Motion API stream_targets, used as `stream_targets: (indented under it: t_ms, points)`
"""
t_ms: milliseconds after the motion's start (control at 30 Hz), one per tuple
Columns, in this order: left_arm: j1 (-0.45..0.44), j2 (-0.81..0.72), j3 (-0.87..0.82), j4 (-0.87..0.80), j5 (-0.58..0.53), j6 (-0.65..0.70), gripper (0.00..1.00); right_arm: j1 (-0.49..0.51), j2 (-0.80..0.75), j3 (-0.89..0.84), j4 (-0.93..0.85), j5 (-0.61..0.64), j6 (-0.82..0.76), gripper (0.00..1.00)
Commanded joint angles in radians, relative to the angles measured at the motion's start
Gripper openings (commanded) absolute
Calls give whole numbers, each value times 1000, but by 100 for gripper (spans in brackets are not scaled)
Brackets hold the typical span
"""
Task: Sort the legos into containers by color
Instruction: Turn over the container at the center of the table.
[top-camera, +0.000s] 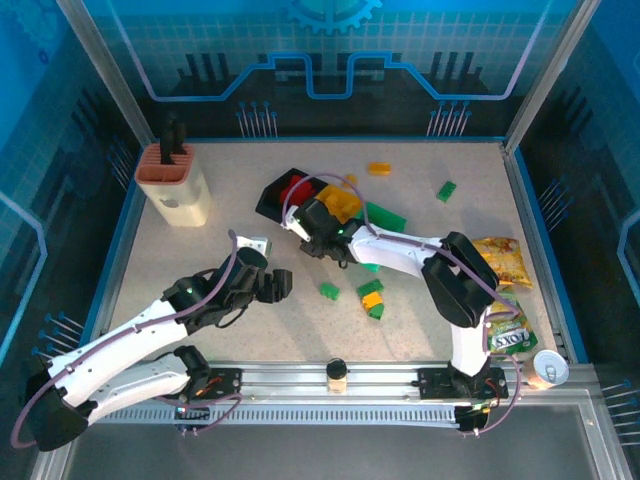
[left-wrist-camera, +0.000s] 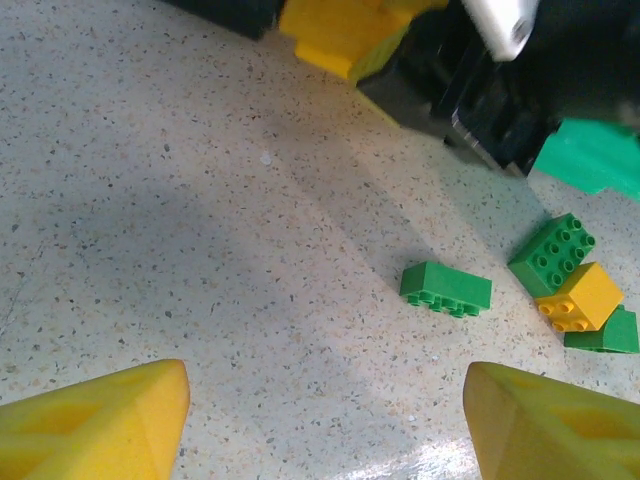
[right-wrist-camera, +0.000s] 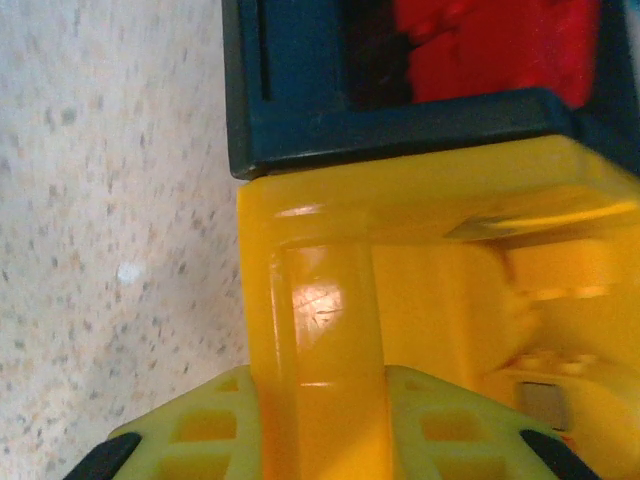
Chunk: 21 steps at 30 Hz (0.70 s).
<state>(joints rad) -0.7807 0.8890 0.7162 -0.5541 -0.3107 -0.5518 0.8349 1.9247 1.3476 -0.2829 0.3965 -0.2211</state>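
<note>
- We are seeing the right arm (top-camera: 405, 250) rising from its base, bending at the elbow and reaching leftward over the table (top-camera: 250, 330) to the yellow bin (top-camera: 341, 201), which is serving as our landmark.
- The right gripper (top-camera: 322, 222) is clenching the yellow bin's wall. In the wrist view that glossy wall (right-wrist-camera: 325, 300) is running up between the two fingers (right-wrist-camera: 215, 440).
- The left arm (top-camera: 140, 335) is stretching low over the table on the near-left of the yellow bin, with its wrist turning toward the loose bricks.
- The left gripper (left-wrist-camera: 328, 420) is hovering apart from the yellow bin on its near side. Its fingers (left-wrist-camera: 100, 425) are standing spread wide and are grasping nothing.
- The black bin (right-wrist-camera: 300, 130) is sitting at the yellow bin's far-left corner, abutting it in the wrist view, and is holding red legos (right-wrist-camera: 500, 50).
- The green bin (top-camera: 388, 217) is lying just to the right of the yellow bin, with the right arm partly crossing it.
- A single green lego (left-wrist-camera: 446, 288) is lying studs sideways on the table, on the near side of the yellow bin.
- A cluster (top-camera: 372, 297) of two green bricks and one yellow brick is lying touching, a little farther to the near-right.
- A yellow-orange brick (top-camera: 378, 168) and another green brick (top-camera: 446, 190) are lying loose on the far-right side of the yellow bin.
</note>
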Motion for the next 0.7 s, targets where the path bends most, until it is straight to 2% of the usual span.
stream_targets:
  t_ms: [0,233,333,433,567,633,667]
  points:
    - [9,-7,-20,5,-2,-20,73,-38,64,-21,-153,-70,67,24]
    - [9,-13,-14,-1,-10,-17,73,-76,110,53,-172,-69,31,24]
    - [10,-15,-10,-4,-10,-14,73,-76,108,93,-195,-73,30,27]
    - [11,-16,5,-10,-17,-6,74,-81,44,107,-207,-126,65,37]
    - [19,-7,30,1,-35,14,80,-103,-66,151,-272,-168,143,66]
    - [31,8,45,15,-31,25,82,-124,-130,157,-294,-187,191,76]
    - [39,22,56,25,-27,32,82,-136,-162,156,-306,-189,223,78]
